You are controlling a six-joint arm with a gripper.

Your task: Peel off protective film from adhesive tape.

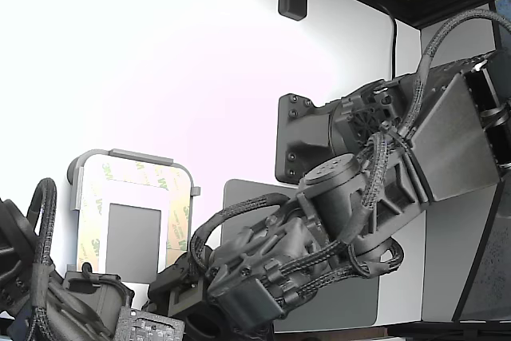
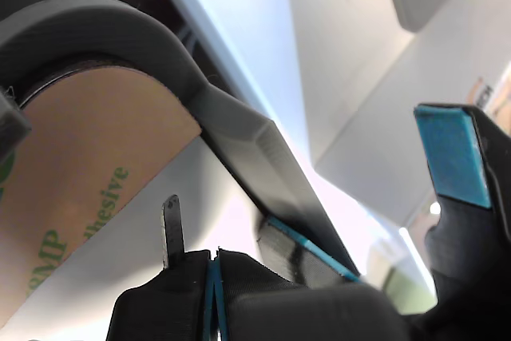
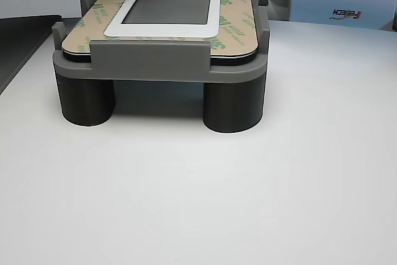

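— While we go through the exterior view first, tell me: has any of the liner come off yet?

— Not that I can see. The protective film (image 1: 177, 205) runs as a frame around the grey rectangle (image 1: 133, 242), lying flat on the white plate in its grey holder (image 1: 120, 155). Top and both sides are covered with green logos. The lower edge is hidden behind the arm (image 1: 319, 229), which reaches in from the exterior view's right with its head low beside the holder. The gripper itself I cannot make out there.

— And the wrist view?

— Very close in. The gripper (image 2: 214, 273) has its two dark tips pressed together, a thin blue pad line between them, and nothing that I can see caught there. A tan stretch of the film, with green lettering, curves under the holder's grey rim just beside the tips. A thin dark tab (image 2: 172, 229) stands up at the tips; what it is, I cannot tell.

— Then the other view?

— It looks at the holder from table height, standing on round legs on the white table (image 3: 248, 203). The film frames the plate on every side that shows, flat, with no corner lifted. The adhesive tape would lie beneath it; none is exposed.

— So how far along?

— I judge it barely begun: the closed tips are at the film's edge, and the whole peel remains.
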